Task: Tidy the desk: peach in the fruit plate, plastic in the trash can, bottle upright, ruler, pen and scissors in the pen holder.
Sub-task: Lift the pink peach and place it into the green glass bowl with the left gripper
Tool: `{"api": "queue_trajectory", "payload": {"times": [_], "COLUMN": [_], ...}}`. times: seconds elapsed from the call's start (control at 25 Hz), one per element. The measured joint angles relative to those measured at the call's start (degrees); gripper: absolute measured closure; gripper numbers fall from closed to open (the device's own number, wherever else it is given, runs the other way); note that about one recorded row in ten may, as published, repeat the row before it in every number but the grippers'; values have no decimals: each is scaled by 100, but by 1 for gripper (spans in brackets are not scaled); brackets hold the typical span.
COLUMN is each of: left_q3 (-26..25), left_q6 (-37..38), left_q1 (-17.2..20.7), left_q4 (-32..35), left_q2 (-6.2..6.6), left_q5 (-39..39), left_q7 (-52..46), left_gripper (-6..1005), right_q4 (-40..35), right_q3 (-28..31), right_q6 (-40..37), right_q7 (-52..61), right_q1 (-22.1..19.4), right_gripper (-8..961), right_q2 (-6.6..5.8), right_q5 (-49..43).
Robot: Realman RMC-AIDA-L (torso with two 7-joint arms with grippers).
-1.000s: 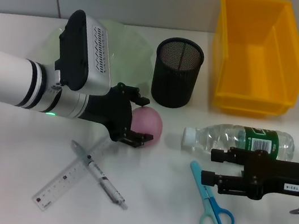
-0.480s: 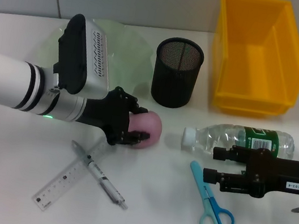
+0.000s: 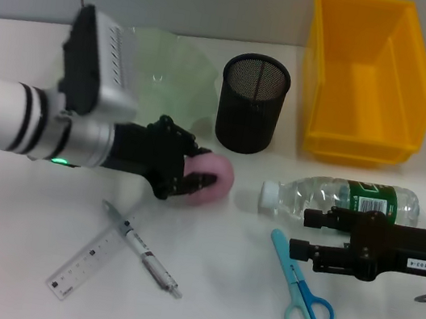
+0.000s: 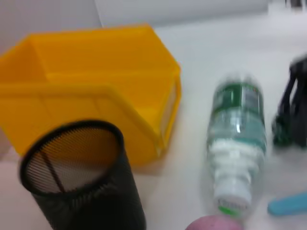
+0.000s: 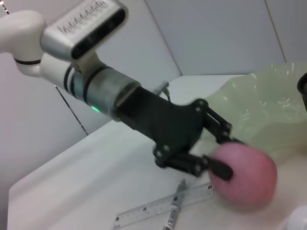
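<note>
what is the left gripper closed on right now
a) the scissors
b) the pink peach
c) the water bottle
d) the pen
b: in the head view the left gripper has its fingers clamped on either side of the pink peach, on the desk in front of the green plate; the right wrist view shows the same grip.

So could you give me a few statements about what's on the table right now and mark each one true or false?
1. The left gripper has its fingers around the pink peach. True.
2. The water bottle stands upright. False: it lies on its side on the desk.
3. The black mesh pen holder already contains the scissors. False: the scissors lie on the desk, near the right gripper.
4. The pen lies across the clear ruler. True.
5. The yellow trash can has nothing visible inside. True.
</note>
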Motion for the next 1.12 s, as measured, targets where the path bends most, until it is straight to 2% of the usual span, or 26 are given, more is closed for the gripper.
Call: {"api": "queue_trajectory", "payload": {"times": [0.16, 0.2, 0.24, 0.28, 0.4, 0.48, 0.6, 0.88, 0.96, 1.08, 1.12], "left_q3": [-954, -954, -1608, -1687, -2416, -2669, -2911, -2933, -2916, -2916, -2905], "left_q6": [755, 755, 1211, 1253, 1559, 1497, 954, -95, -308, -308, -496], "left_q1": [161, 161, 256, 267, 366, 424, 470, 391, 365, 365, 341], "left_q4": [61, 61, 73, 72, -26, -129, -537, -1292, -1475, -1475, -1628], "left_q2": [12, 12, 11, 12, 11, 5, -5, -30, -41, -41, -52], "left_q5": [-246, -246, -471, -506, -956, -1246, -1833, -2762, -3024, -3024, -3228], "left_q7": [-8, -8, -53, -60, -92, -93, 23, 766, 1086, 1086, 1439], "left_gripper": [659, 665, 671, 677, 697, 713, 737, 792, 801, 815, 820], "right_q4": [15, 16, 16, 12, 5, 4, 0, 0, 0, 1, 4], "right_q3": [0, 0, 0, 0, -12, -18, -36, -65, -65, -65, -65], "right_q6": [9, 7, 7, 4, -8, -10, -17, -12, -17, -18, -19], "right_q7": [0, 0, 0, 0, 0, 0, 0, -1, 0, 0, 0], "right_q1": [0, 0, 0, 0, 0, 1, 1, 7, 8, 10, 10], "right_gripper": [170, 170, 170, 170, 170, 171, 171, 171, 171, 170, 170], "right_q2": [2, 5, 5, 8, 13, 16, 29, 45, 46, 47, 47], "right_q5": [0, 0, 0, 0, 0, 0, 0, 0, 1, 1, 1]}}
